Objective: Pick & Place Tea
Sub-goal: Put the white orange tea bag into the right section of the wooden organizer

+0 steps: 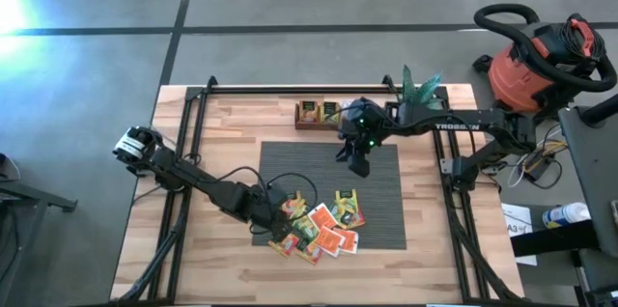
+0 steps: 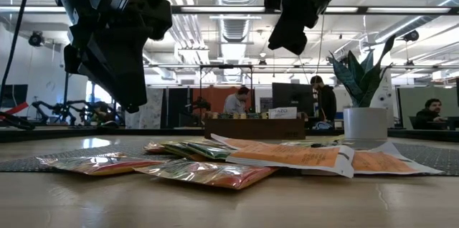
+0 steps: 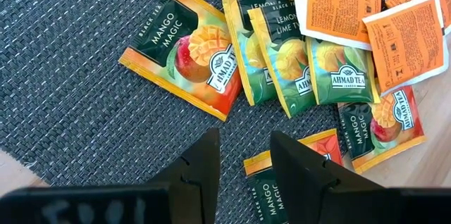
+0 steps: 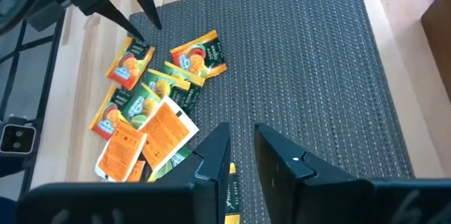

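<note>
i've got the left gripper point(image 1: 274, 222) hovering over the near-left corner of the grey ribbed mat point(image 1: 386, 206), at the left edge of the tea pile. fingers point(image 3: 204, 164) parted with a clear gap, nothing between them, mat and part of a sachet showing through.

tea sachets point(image 1: 323, 228) sit in a loose overlapping heap along the mat's near edge, a few spilling onto the bare bench point(image 1: 232, 133). in the left wrist view: one mango magic sachet point(image 3: 184, 49) lies alone on the mat, lemon lime ones point(image 3: 282, 48) overlap beside it, orange backs face up at the far side of the heap, another mango sachet point(image 3: 271, 182) partly under my finger.

right gripper point(image 1: 358, 164) is up in the air over the mat's far half, well apart from the pile. its fingers point(image 4: 211, 157) stand narrowly apart; a yellowish printed strip shows below the gap, can't tell if it's gripped.

wooden tray point(image 1: 323, 114) sits at the bench's far edge, some sachets already in it. potted plant point(image 1: 420, 90) near the far-right corner, just beside the right arm's run. red shop vac point(image 1: 536, 66) is off the bench on the floor. people at desks in the room behind, low view.
</note>
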Robot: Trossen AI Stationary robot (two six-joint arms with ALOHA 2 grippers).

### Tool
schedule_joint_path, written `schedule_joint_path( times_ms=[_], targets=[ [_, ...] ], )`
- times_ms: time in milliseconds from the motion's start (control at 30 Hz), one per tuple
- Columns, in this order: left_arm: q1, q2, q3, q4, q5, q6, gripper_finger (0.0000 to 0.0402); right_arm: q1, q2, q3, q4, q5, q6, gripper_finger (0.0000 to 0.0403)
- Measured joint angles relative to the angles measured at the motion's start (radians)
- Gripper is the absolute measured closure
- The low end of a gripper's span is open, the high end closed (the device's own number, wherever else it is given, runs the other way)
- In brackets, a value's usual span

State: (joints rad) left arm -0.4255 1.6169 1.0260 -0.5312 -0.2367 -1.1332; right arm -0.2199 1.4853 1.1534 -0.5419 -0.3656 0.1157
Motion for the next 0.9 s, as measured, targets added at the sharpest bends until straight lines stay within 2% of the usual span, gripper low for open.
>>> schedule_joint_path(
  times_ms=[900],
  targets=[
    [-0.001, 0.000, 0.000, 0.000, 0.000, 0.000, 0.0282, 0.002, -0.006, 0.000, 0.002, 0.029, -0.068, 0.0339]
  ],
)
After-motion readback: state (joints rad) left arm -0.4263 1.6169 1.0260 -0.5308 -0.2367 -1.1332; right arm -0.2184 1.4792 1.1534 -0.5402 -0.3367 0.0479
